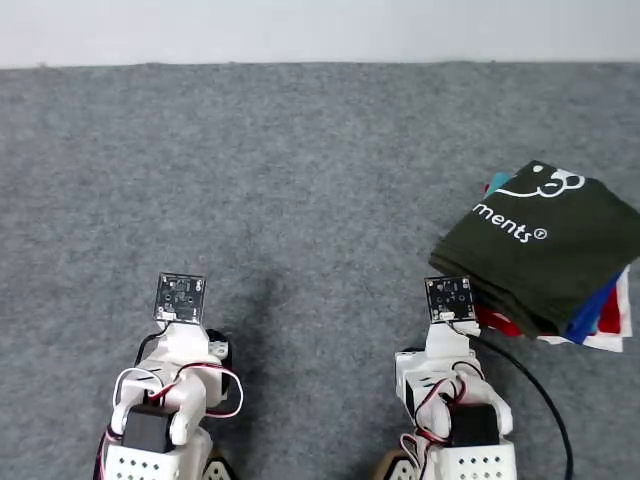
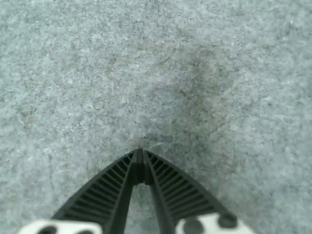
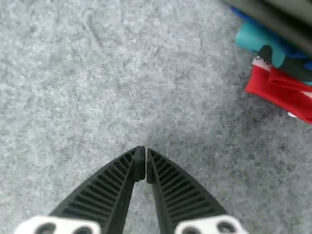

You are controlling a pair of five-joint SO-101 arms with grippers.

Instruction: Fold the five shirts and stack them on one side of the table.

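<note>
A stack of folded shirts (image 1: 545, 255) lies at the table's right edge, a dark green shirt with white print on top and blue, red, teal and white layers under it. The right wrist view catches the stack's corner (image 3: 278, 73). Both arms rest near the front edge, left arm (image 1: 175, 375) and right arm (image 1: 450, 385). My left gripper (image 2: 141, 158) is shut over bare carpet, holding nothing. My right gripper (image 3: 145, 156) is shut too, a short way from the stack, with nothing between its fingers.
Grey carpet (image 1: 280, 190) covers the whole table top. A black cable (image 1: 530, 385) runs from the right arm toward the front right. A white wall edge runs along the back.
</note>
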